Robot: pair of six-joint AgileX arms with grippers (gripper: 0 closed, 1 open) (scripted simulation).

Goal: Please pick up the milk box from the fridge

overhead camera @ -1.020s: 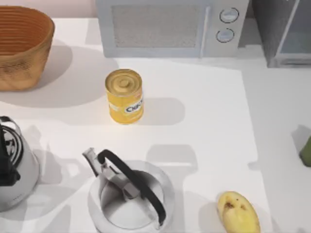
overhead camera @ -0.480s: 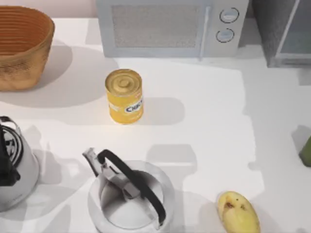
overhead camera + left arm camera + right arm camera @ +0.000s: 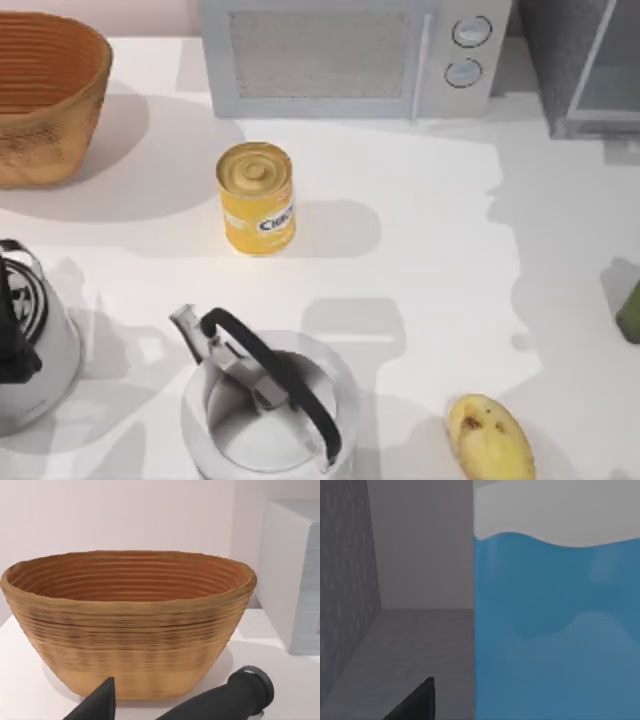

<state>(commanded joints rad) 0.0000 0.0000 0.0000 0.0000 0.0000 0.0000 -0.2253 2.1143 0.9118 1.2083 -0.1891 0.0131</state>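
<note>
Standing upright inside fridge (image 3: pixel 350 605): milk box (image 3: pixel 555 630)

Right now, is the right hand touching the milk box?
Cannot tell. The right wrist view shows the milk box close ahead inside the fridge, with one dark fingertip; no contact or gap shows.

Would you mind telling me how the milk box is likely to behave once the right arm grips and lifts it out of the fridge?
The milk box has flat, smooth blue sides, so it probably offers good contact but may slip if held lightly. Being a carton, it likely dents under a hard squeeze. It looks tall beside the grey fridge wall, so a nudge might tip it.
</note>
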